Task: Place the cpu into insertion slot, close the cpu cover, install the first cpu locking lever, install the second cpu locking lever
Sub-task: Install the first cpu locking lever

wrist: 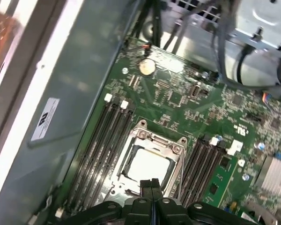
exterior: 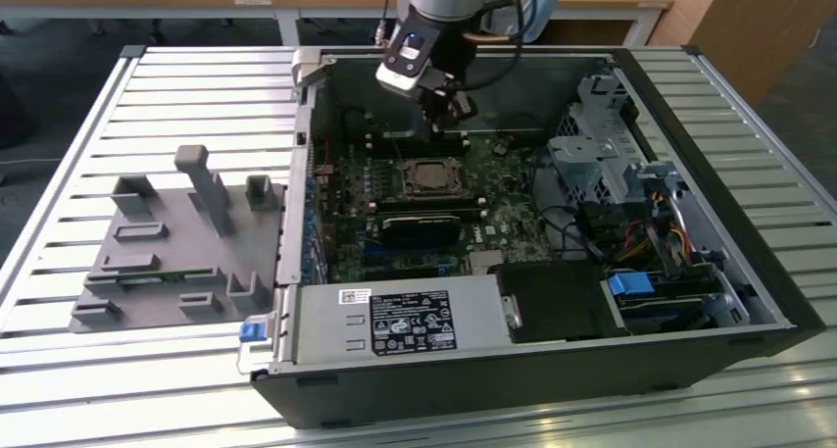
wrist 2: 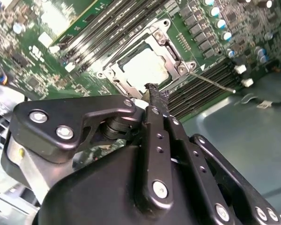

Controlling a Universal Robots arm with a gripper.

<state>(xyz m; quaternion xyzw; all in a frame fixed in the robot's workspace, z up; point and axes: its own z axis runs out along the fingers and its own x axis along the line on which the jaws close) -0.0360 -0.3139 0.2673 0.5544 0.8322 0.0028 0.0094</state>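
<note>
Silver-beige cpu (wrist: 147, 165) sat flat in the insertion slot (wrist: 123, 161) on the green board (wrist: 178, 93), chip seated square inside the rim, so placement looked done. Cpu cover (wrist: 152, 139) appeared lowered as a frame around the chip, its window leaving the metal face bare; whether it was fully down I couldn't tell. Gripper (wrist 2: 155, 91) hovered just above the socket's edge, claw pinched together with nothing between the fingers, probably to make one narrow tip for pushing rather than grasping. One thin silver lever (wrist 2: 210, 80) stuck out sideways from the socket corner past the black memory slots (wrist 2: 203, 86), which read as not latched. In the exterior view the gripper (exterior: 452, 115) hung inside the open computer case (exterior: 732, 272), near the socket.
</note>
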